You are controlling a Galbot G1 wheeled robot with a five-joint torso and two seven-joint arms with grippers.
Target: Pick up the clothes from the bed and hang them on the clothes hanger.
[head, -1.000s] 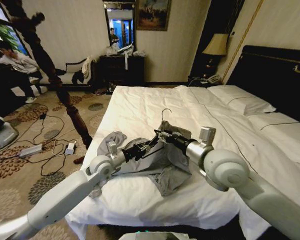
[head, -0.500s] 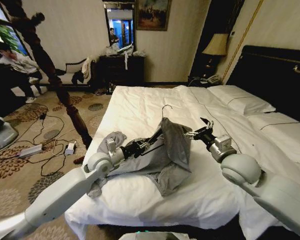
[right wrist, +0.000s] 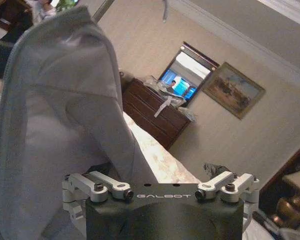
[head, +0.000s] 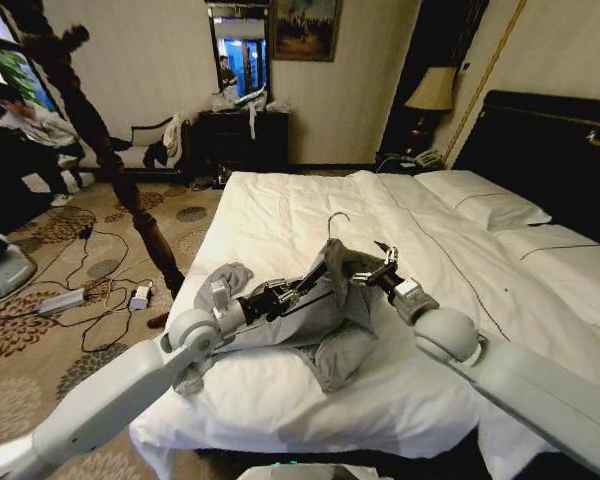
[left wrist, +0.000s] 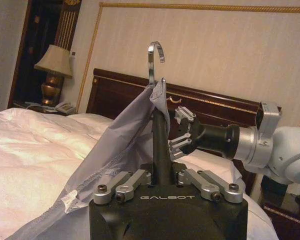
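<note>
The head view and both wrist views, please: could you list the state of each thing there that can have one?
Light grey thin shirt: draped over the hanger, its lower part lying on the bed.
Small hanger with silvery wire hook: upright, gripped by the left claw.
Left claw: shut on the hanger's stem.
Right claw: open, beside the shirt.
White-duvet double bed: made.

One garment (head: 325,320), one hanger (left wrist: 156,80), two pillows (head: 480,200)

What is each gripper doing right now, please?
Left gripper: shut on the clothes hanger, grey clothes draped over it.
Right gripper: open, beside the hanger.
</note>
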